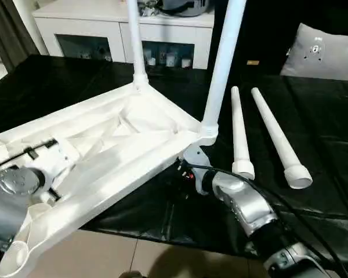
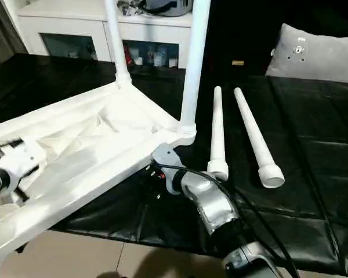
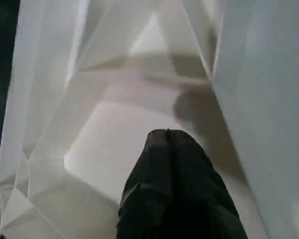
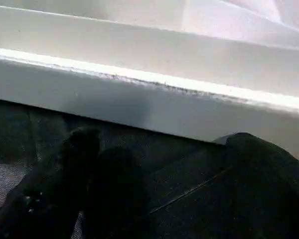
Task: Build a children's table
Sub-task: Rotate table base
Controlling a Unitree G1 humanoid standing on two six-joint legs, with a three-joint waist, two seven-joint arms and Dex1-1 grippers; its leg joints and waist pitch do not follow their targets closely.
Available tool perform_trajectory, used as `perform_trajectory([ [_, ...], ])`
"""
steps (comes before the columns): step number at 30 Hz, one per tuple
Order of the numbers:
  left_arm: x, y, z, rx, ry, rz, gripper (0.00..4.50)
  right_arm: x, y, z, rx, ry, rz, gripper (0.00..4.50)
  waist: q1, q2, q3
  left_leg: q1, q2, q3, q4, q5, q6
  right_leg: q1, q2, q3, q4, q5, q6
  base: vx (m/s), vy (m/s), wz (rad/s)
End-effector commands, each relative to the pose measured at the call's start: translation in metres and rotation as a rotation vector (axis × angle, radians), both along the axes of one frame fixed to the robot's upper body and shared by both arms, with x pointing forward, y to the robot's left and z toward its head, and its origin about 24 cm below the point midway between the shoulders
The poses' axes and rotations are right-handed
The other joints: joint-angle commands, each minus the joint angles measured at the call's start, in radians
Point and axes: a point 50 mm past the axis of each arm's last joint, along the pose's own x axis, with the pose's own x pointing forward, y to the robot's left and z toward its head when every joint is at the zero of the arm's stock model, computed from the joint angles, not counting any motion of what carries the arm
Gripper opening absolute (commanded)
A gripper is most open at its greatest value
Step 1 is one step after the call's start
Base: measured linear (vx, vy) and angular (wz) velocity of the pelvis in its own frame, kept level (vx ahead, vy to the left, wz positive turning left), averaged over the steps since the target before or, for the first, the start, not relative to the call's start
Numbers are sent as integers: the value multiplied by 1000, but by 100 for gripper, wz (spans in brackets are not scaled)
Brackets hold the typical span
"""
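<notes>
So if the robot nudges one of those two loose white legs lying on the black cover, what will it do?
The loose leg is round, so it will probably roll. Being tapered, it would likely curve rather than run straight. It looks stiff and fairly light.

head: 2 eyes down on table top (image 1: 104,145) | wrists: close, perhaps underside

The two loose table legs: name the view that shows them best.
The left eye view: both loose legs lie side by side, whole, on the black surface, right of the upturned tabletop. The right eye view shows them equally; both wrist views face the tabletop.
</notes>
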Motion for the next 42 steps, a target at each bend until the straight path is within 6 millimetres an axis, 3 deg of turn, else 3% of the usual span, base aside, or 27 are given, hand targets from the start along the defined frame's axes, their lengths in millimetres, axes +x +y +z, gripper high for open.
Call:
perform_trajectory([
  [1,-2,11,3,75,-3,23,4,7,2,6,-5,-33,-9,450,-5,17,-53,6,30,-12,-83,-308,3,47,-87,64,-71,-361,-110,0,0,0],
  [9,-5,-10,-7,-51,74,-81,4,10,5,4,1,-32,-9,450,-10,14,-52,4,33,-12,-83,-295,3,48,-90,67,-67,-338,-132,0,0,0],
  [15,-9,-49,-16,-244,168,-312,4,16,10,7,8,-46,-12,450,-13,13,-52,7,32,-9,-82,-292,1,46,-92,70,-67,-339,-143,0,0,0],
  [16,-10,-59,-17,-285,189,-361,4,17,11,8,10,-51,-5,450,-15,8,-53,5,32,-8,-82,-282,2,49,-91,70,-63,-329,-144,0,0,0],
  [20,-5,-76,-18,-349,196,-425,4,18,12,9,8,-61,1,450,-20,10,-53,5,32,-6,-82,-274,0,51,-90,70,-64,-325,-140,0,0,0],
  [27,33,-102,-18,-396,48,-427,4,24,4,14,-4,-97,-21,450,-18,7,-59,3,27,-4,-75,-232,5,56,-88,67,-66,-321,-119,0,0,0],
  [35,73,-107,-14,-286,-155,-321,4,35,-8,30,-12,-196,-88,450,-12,1,-66,-1,26,-3,-70,-183,18,62,-90,65,-60,-277,-114,0,0,0],
  [36,83,-107,-11,-270,-230,-271,4,40,-13,40,3,-248,-125,450,-11,6,-65,3,24,1,-68,-191,20,53,-83,63,-67,-283,-106,0,0,0],
  [38,87,-106,-10,-268,-262,-250,4,43,-15,45,16,-271,-142,450,-8,1,-69,-1,25,-3,-69,-178,19,62,-87,63,-60,-263,-107,0,0,0],
  [42,90,-110,-10,-297,-314,-238,4,49,-27,63,55,-331,-204,450,-5,-1,-70,-4,28,-2,-66,-148,29,62,-90,64,-52,-206,-125,0,0,0],
])
